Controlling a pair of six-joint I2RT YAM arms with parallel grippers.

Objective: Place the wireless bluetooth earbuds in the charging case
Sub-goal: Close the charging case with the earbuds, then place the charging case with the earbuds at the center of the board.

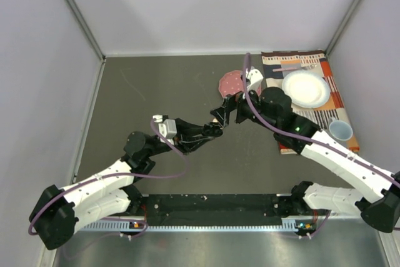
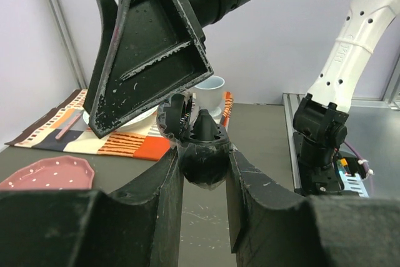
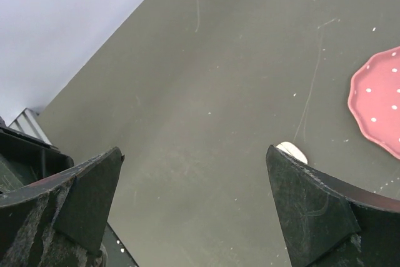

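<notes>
Nearest the bases, the left gripper (image 2: 204,168) has its jaws pinching the black charging case (image 2: 200,148), which looks open, above the desk (image 3: 219,60). The right gripper (image 3: 194,154) hovers just over it, jaws spread wide and empty. Farther out, a white earbud (image 3: 292,152) lies on the desk near the pink disc (image 3: 378,101). The step in hand appears to be loading the case. Next, the right arm likely must reach out, pinch that earbud and carry it to the case.

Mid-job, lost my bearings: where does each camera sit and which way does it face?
Top: above and behind the bases, looking down on the table; both arms show.
Left wrist: looks level past the left gripper, shut on the case, toward the right arm.
Right wrist: looks down between the right gripper's open fingers at an earbud.
Shared: the pink plate, in all three.
</notes>
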